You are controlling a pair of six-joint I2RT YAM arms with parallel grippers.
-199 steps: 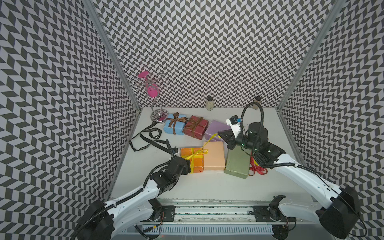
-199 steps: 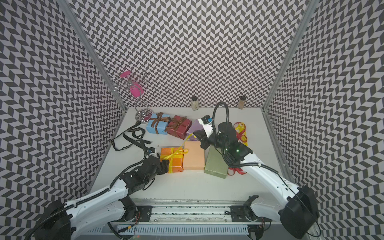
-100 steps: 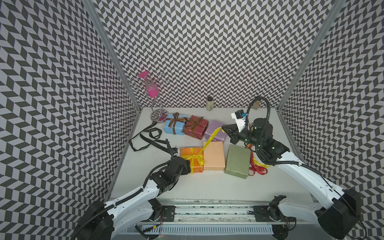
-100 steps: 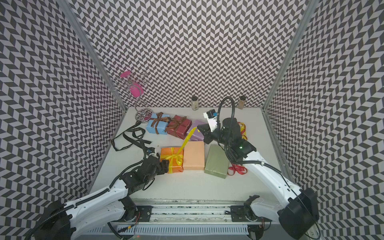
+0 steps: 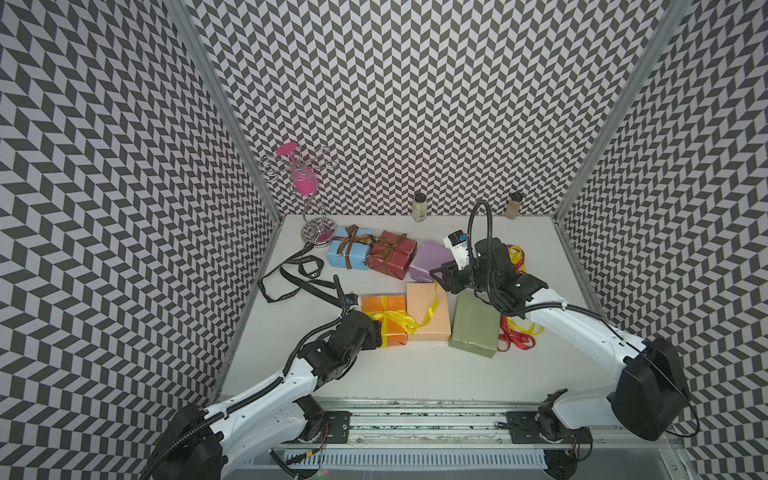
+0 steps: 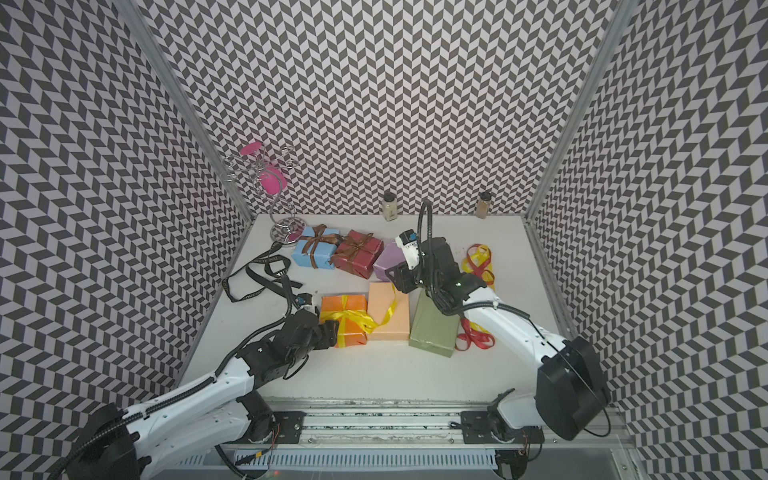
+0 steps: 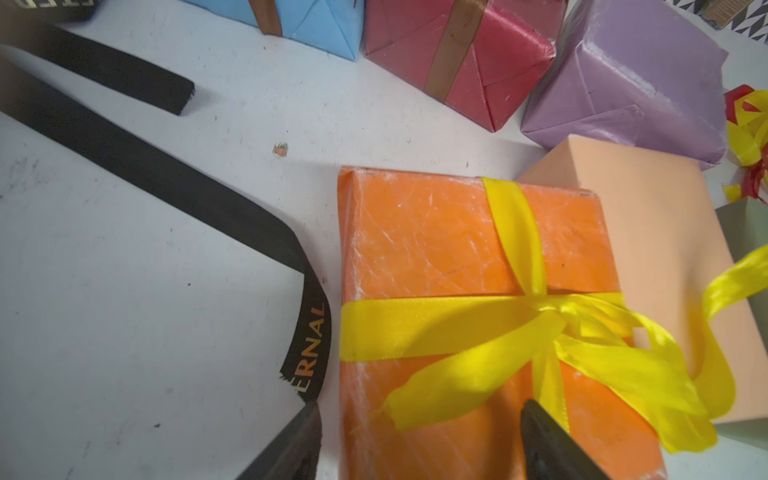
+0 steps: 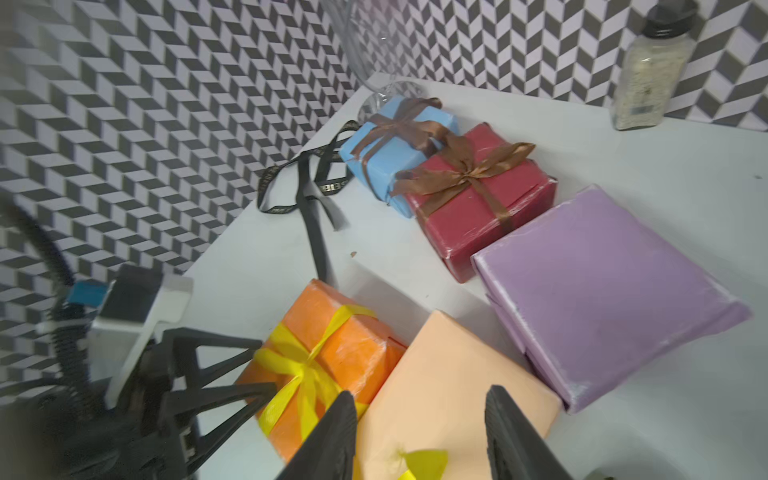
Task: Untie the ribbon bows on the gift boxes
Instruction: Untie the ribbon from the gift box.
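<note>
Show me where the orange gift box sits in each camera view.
In a top view: orange box, leftmost of the near row.
In a top view: same spot.
Left wrist: fills the middle of the picture.
Right wrist: picture's lower half, left of centre.
Shared landmark: peach box, right beside it in all four.

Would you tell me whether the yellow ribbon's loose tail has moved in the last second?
Yes: the yellow ribbon's tail, earlier drawn up towards the lilac box, now lies slack across the peach box, under the open right gripper.
</note>
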